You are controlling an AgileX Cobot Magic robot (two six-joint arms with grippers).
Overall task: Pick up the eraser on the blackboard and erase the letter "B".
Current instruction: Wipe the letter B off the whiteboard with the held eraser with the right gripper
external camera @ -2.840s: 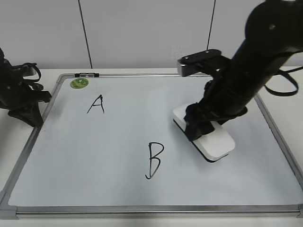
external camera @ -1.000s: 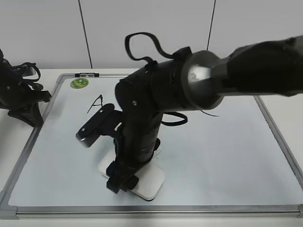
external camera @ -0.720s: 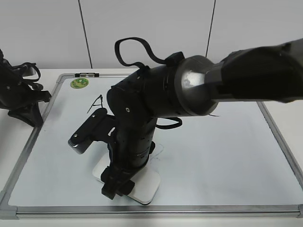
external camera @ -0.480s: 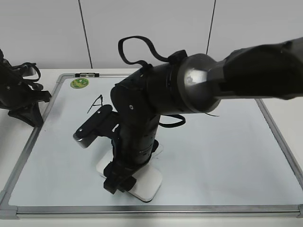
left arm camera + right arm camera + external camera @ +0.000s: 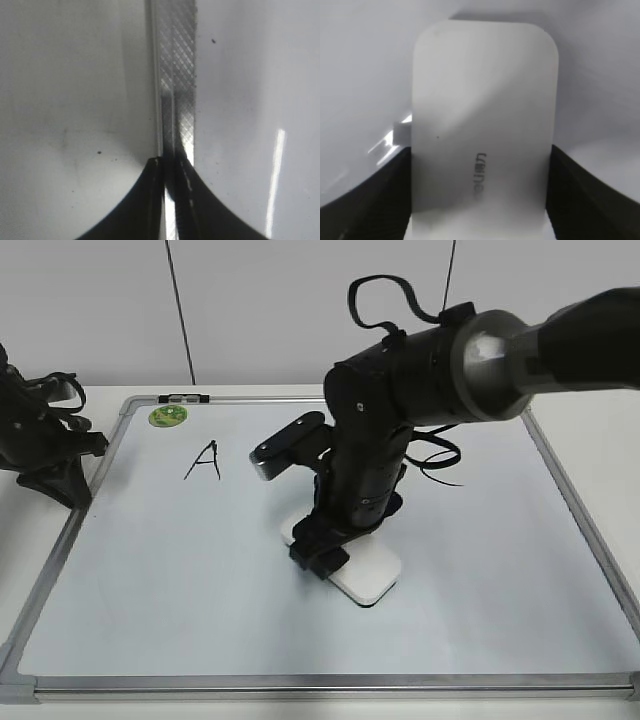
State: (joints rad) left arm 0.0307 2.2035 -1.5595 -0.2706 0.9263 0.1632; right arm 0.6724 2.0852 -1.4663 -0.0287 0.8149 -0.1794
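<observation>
The whiteboard (image 5: pixel 480 620) lies flat on the table. My right gripper (image 5: pixel 320 550) reaches to its middle and is shut on the white eraser (image 5: pixel 368 577), which lies flat on the board. In the right wrist view the eraser (image 5: pixel 482 115) sits between the two dark fingers (image 5: pixel 395 195), grey lettering up; the gripper (image 5: pixel 480 150) holds its sides. A black "A" (image 5: pixel 205 460) stands at the upper left. No "B" shows; the arm and eraser cover part of the middle. My left gripper (image 5: pixel 50 455) rests shut and empty off the left edge, over the board's metal frame (image 5: pixel 177 75), as the left wrist view (image 5: pixel 170 161) shows.
A small round green magnet (image 5: pixel 167 416) sits at the board's top left corner, with a black clip (image 5: pixel 183 398) on the top frame beside it. The right arm's wrist camera block (image 5: pixel 285 445) hangs over the board's centre. A pale wall stands behind the table.
The right arm carried the eraser from the right side to the lower left, then back right and up to the middle. The "B" seen 2.8 s ago no longer shows. Left arm unmoved.
</observation>
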